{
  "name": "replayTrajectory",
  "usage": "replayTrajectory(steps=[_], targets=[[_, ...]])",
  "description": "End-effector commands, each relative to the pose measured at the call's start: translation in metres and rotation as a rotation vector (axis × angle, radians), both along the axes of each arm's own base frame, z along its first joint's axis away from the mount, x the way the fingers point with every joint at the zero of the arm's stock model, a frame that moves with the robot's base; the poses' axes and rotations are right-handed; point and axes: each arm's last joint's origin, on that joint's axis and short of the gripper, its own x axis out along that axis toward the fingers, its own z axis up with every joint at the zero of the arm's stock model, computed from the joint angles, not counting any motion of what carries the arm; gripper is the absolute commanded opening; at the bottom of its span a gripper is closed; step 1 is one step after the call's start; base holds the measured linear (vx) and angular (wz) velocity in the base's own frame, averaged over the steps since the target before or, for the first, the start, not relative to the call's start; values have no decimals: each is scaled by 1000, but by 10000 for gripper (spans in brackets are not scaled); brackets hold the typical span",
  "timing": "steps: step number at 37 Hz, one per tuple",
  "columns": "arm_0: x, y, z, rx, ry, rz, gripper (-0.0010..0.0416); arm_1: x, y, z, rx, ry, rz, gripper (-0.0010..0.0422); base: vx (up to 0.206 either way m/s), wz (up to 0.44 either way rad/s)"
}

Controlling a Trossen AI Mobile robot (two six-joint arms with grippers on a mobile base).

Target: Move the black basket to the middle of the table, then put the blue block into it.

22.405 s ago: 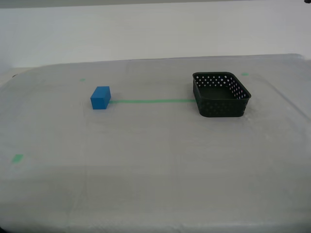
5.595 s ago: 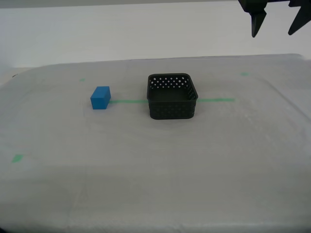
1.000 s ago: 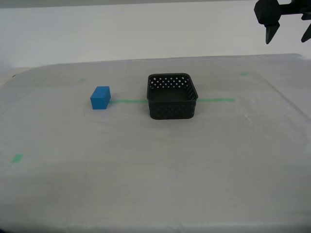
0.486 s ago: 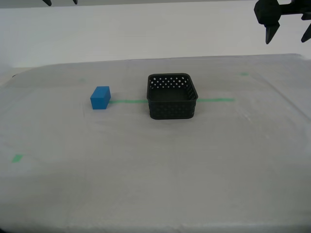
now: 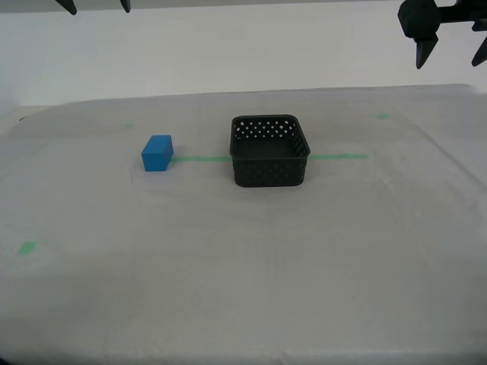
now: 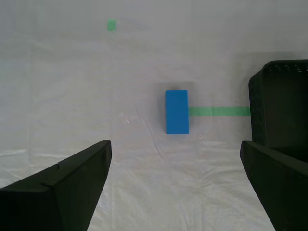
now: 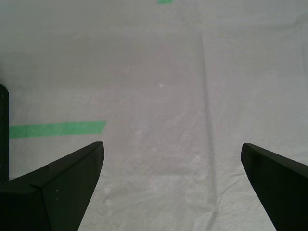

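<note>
The black basket (image 5: 268, 175) stands upright on the table (image 5: 243, 266), near its middle, over the green tape line (image 5: 199, 159). The blue block (image 5: 157, 153) lies on the table at the line's end toward the exterior view's left, apart from the basket. My second gripper (image 5: 97, 7) is open and empty, high above the block; its wrist view shows the block (image 6: 176, 111) between its open fingers (image 6: 175, 143) and the basket (image 6: 281, 106) to one side. My first gripper (image 5: 449, 61) is open and empty, high at the exterior view's right; its wrist view (image 7: 172, 145) shows bare table and tape (image 7: 57, 129).
Small green tape marks lie on the cloth at the exterior view's front left (image 5: 27, 247), back left (image 5: 128, 125) and back right (image 5: 383, 116). A pale wall runs behind the table's far edge. A sliver of the basket (image 7: 2, 130) shows in the first wrist view.
The basket stood at the exterior view's right long ago and now stands mid-table. In the last second my second gripper's fingertips came into view at the top left. My first gripper stays still.
</note>
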Motion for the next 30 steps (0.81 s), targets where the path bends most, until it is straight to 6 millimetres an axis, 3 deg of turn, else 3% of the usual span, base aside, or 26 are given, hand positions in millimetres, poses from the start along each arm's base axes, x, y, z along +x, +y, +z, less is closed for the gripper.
replayTrajectory(steps=[1,9,16,30], targets=[[0,0,0,-2,-2,-1,398,0,-1,-4,-11,16,-9,396,0,0],[0,0,0,-2,-2,-1,398,-1,-7,-15,-51,37,-36,382,0,0],[0,0,0,-2,-2,-1,399,0,-9,-25,-57,36,-18,404,0,0],[0,0,0,-2,-2,-1,398,8,-12,-50,-71,-26,-69,401,0,0]])
